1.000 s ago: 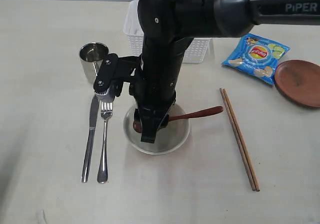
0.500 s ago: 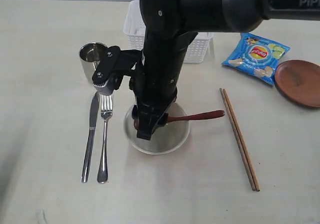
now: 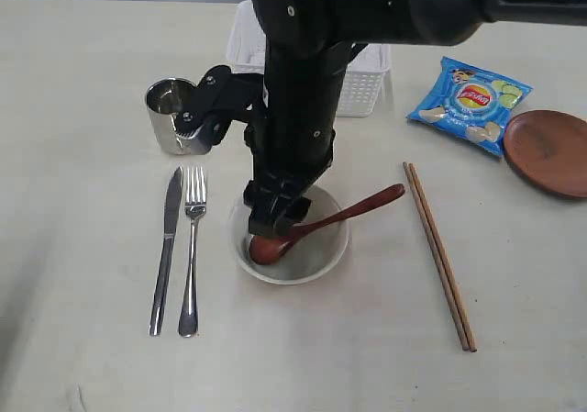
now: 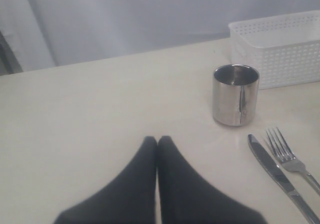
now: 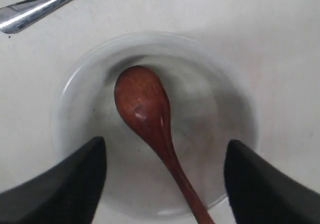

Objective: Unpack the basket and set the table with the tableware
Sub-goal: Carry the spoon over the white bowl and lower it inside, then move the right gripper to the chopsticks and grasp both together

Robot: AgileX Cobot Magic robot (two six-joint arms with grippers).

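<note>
Glossy wooden spoon (image 5: 142, 104), seemingly glazed bowl (image 5: 212, 114)

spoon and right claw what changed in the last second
The right claw opened and lifted, letting go of the wooden spoon, whose head now lies in the bowl, handle tilted up over the rim. Knife, fork, mug, chopsticks and basket stayed put.

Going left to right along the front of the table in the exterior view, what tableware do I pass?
Steel knife → steel fork → off-white round bowl → brown wooden chopstick pair → round dark brown plate.
</note>
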